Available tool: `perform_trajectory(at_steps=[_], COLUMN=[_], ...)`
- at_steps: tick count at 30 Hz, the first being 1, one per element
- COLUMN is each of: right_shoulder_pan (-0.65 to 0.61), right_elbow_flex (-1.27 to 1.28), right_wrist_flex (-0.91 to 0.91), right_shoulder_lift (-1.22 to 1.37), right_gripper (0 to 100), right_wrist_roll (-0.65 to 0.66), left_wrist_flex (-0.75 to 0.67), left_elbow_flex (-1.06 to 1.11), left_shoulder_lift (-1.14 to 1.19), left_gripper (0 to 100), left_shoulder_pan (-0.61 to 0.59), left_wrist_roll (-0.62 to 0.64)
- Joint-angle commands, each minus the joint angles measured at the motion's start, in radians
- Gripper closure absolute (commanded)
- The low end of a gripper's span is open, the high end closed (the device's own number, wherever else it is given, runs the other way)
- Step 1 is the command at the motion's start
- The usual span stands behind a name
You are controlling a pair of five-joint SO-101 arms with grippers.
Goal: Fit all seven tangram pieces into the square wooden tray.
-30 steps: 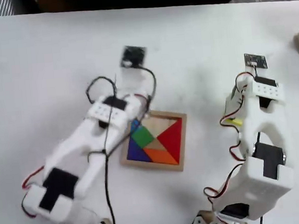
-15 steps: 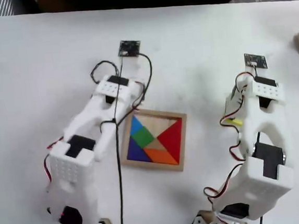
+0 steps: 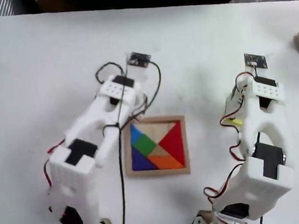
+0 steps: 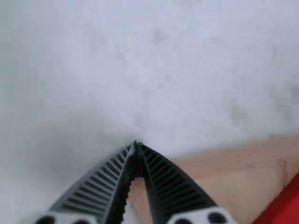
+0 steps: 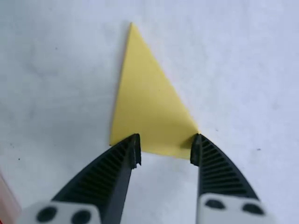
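Two claws, two states. The left gripper has its ribbed black fingers pressed together, tips meeting with nothing between them. It is poised over the white table, just beside the rim of the square wooden tray. A sliver of the large red triangle shows inside that rim.

The right gripper stands spread, with its fingertips at the two ends of one edge of the flat yellow triangular piece. That piece lies on the tabletop, outside the tray. Whether the tips touch it cannot be told.

From above, the tray sits at centre frame, a little below the middle, between the two white arms. The left arm runs from the lower left of the frame up to the tray's upper left corner, trailing a black cable. The right arm stands at the right of the frame, well apart from the tray.

Inside the tray:
- The blue triangle is at upper left.
- The green square is just below it.
- The large red triangle is on the right.
- The orange piece runs along the lower edge.
- The dark purple triangle is at lower left.

Pale wood-coloured patches at the top and centre could be pieces or bare tray floor; the view does not settle it.
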Motion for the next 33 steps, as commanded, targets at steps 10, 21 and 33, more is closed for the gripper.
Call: perform_trajectory(at_steps=[10, 21, 33], right_shoulder_pan=[0.004, 0.025, 0.209], right_elbow_flex=[-0.026, -0.144, -0.256], right_wrist_flex=[-0.015, 0.145, 0.147], right_shoulder_lift=[-0.005, -0.068, -0.041], right_gripper=[82.4, 82.6, 98.0], right_wrist_roll=[0.0, 0.002, 0.18], left_wrist_flex=[-0.307, -0.761, -0.718], left_elbow_flex=[0.387, 0.443, 0.411], left_shoulder_lift=[-0.407, -0.338, -0.329], left_gripper=[98, 98, 98], left_shoulder_pan=[0.048, -0.147, -0.174], left_wrist_roll=[0.003, 0.006, 0.006])
